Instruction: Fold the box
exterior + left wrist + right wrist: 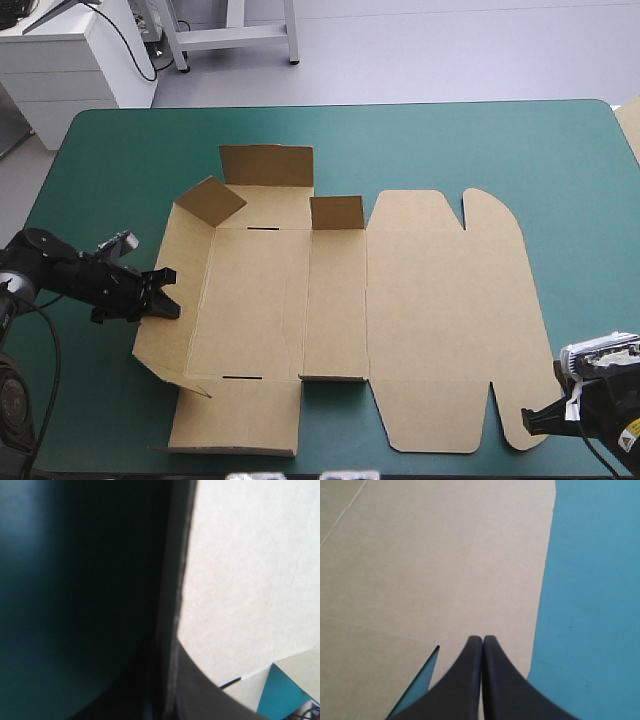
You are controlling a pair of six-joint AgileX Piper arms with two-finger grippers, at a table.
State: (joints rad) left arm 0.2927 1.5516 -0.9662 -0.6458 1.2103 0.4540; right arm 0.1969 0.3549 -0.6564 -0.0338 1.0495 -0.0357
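The box, a cut sheet of brown board with creased panels and rounded ears, is lying across the middle of the table's teal-green cover, most of it flat. Folding is only getting started, I judge. The long left wall is tilting up off the cover, a broad far flap is standing nearly upright, and two smaller tabs are rising beside it. The wide lid panel toward the right and the near flap by the front edge are lying flat. The left gripper, with its two broad black fin-shaped fingers, is reaching in from the table's left side to the left wall's outer edge. In its own wrist view the board's edge is running straight between the finger bases, so the fingers seem to be clamping that wall, though the view is too dark for certainty. The right gripper is sitting at the sheet's near right corner with its fingers pressed together into one point, holding nothing and well above the board's rim where it is meeting the bare cover. What is remaining looks like most of the job: bringing the left wall fully upright, raising the near flap and the opposite wall, and tucking the tabs so the tray is holding its shape.
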